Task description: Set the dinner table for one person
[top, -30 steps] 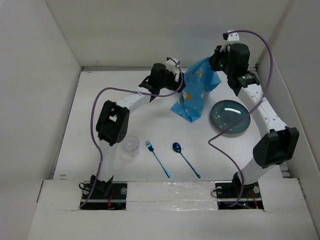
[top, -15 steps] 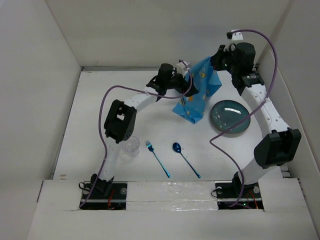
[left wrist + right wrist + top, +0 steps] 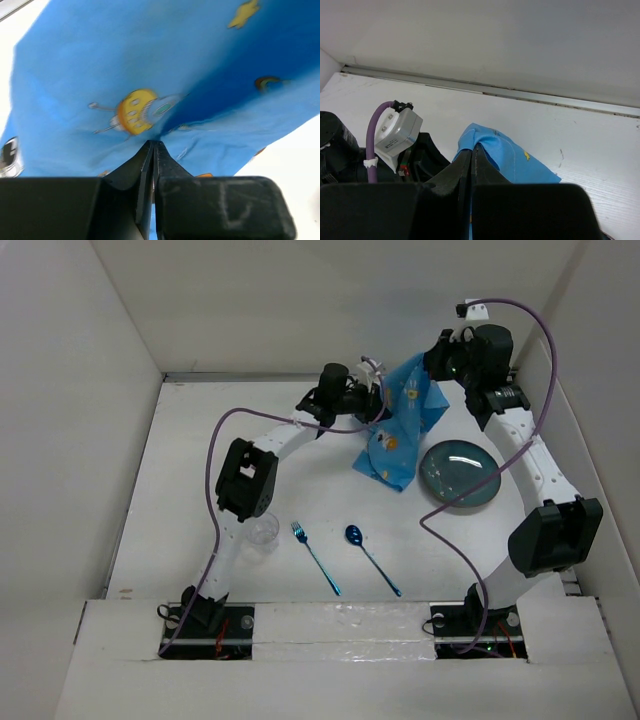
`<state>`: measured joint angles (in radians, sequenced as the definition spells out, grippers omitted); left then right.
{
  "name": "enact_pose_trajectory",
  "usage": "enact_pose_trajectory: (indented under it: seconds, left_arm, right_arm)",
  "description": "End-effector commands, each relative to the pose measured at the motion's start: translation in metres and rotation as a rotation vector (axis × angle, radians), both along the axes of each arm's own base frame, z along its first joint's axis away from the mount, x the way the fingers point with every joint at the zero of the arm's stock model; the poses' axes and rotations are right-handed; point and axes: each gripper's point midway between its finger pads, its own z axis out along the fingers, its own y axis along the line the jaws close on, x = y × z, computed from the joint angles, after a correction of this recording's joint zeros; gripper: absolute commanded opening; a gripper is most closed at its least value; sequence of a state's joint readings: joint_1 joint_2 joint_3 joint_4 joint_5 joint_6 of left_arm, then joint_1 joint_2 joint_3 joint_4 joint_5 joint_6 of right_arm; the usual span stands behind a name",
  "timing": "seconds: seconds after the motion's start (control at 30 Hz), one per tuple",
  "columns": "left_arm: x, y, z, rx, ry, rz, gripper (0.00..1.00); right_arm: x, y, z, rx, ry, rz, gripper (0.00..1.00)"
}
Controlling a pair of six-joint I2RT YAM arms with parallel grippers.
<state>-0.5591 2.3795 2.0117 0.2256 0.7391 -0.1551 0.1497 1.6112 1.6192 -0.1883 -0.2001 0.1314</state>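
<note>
1. Since a second ago the left gripper (image 3: pixel 374 390) has swung toward the right edge, closing on the right gripper (image 3: pixel 432 364), and the hanging corner of the blue mat (image 3: pixel 395 435) has drifted toward the plate (image 3: pixel 460 472).
2. Count: two grippers, one mat, one plate, one clear cup (image 3: pixel 263 530), one fork (image 3: pixel 315 558), one spoon (image 3: pixel 371 559).
3. The left gripper's jaws are pressed together, with a fold of the mat pinched at their tips.
4. The right gripper's jaws are likewise pressed together on a raised fold of the mat.
5. The dinner table (image 3: pixel 190 460) lies below both grippers, which hold the mat up near its far edge, toward the far right corner. The mat droops from them, and its lowest corner hangs just beside the plate.
6. The plate sits toward the right edge. The cup, fork and spoon lie in a row along the near edge, the cup leftmost and partly behind the left arm.
</note>
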Motion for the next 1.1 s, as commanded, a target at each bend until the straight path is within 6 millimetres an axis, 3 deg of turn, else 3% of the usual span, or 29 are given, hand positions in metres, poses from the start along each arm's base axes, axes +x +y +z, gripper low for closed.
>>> enact_pose_trajectory:
  seconds: [0.0,0.03,0.1,0.13,0.17,0.2,0.23,0.3,0.37,0.4,0.5,0.63,0.67,0.7,0.77,0.87,0.97,1.07]
  left_arm:
    - [0.014,0.021,0.047,-0.023,-0.093,0.063,0.00]
    - [0.020,0.030,0.053,-0.024,-0.097,0.091,0.00]
    - [0.051,0.075,0.080,-0.038,-0.111,0.216,0.00]
    - [0.051,0.075,0.080,-0.038,-0.111,0.216,0.00]
    - [0.061,0.097,0.093,-0.056,-0.117,0.240,0.00]
    - [0.063,0.104,0.097,-0.073,-0.096,0.245,0.00]
    - [0.063,0.109,0.100,-0.084,-0.089,0.235,0.00]
    - [0.058,0.110,0.103,-0.088,-0.092,0.190,0.00]
    - [0.047,0.100,0.093,-0.082,-0.084,0.117,0.00]
    - [0.041,0.092,0.089,-0.078,-0.082,0.088,0.06]
    - [0.037,0.078,0.070,-0.059,-0.080,0.011,0.53]
    - [0.023,0.063,0.040,-0.078,0.008,-0.096,0.66]
    - [0.015,0.064,0.022,-0.083,0.082,-0.100,0.70]
    - [0.013,0.065,0.016,-0.084,0.093,-0.098,0.78]
    - [0.009,0.065,0.000,-0.084,0.122,-0.105,0.81]
    - [-0.008,0.045,-0.023,-0.028,0.148,-0.145,0.88]
    - [-0.007,0.037,-0.038,0.016,0.132,-0.122,0.95]
    - [0.000,0.025,-0.034,0.006,0.102,-0.065,0.99]
  right_arm:
    - [0.000,-0.009,0.028,0.018,-0.085,-0.021,0.00]
    - [0.002,-0.010,0.029,0.020,-0.094,-0.029,0.00]
    - [0.018,-0.009,0.021,0.022,-0.087,-0.037,0.00]
    - [0.018,-0.009,0.031,0.026,-0.103,-0.038,0.00]
    - [0.024,-0.009,0.030,0.027,-0.095,-0.039,0.00]
    - [0.036,-0.007,0.019,0.021,-0.070,-0.037,0.00]
    - [0.041,-0.006,0.034,0.025,-0.093,-0.036,0.00]
    - [0.052,-0.004,0.035,0.031,-0.092,-0.036,0.00]
    - [0.054,-0.002,0.051,0.050,-0.118,-0.028,0.00]
    - [0.055,-0.001,0.051,0.052,-0.122,-0.022,0.00]
    - [0.049,0.001,0.055,0.063,-0.133,-0.011,0.00]
    - [0.044,0.000,0.059,0.066,-0.146,-0.015,0.00]
    - [0.044,0.000,0.059,0.066,-0.145,-0.015,0.00]
    - [0.044,0.000,0.056,0.062,-0.140,-0.015,0.00]
    - [0.042,-0.001,0.057,0.064,-0.144,-0.015,0.00]
    - [0.042,0.001,0.050,0.068,-0.134,-0.007,0.00]
    - [0.043,-0.001,0.043,0.071,-0.117,0.000,0.00]
    - [0.039,0.003,0.041,0.074,-0.113,0.024,0.00]
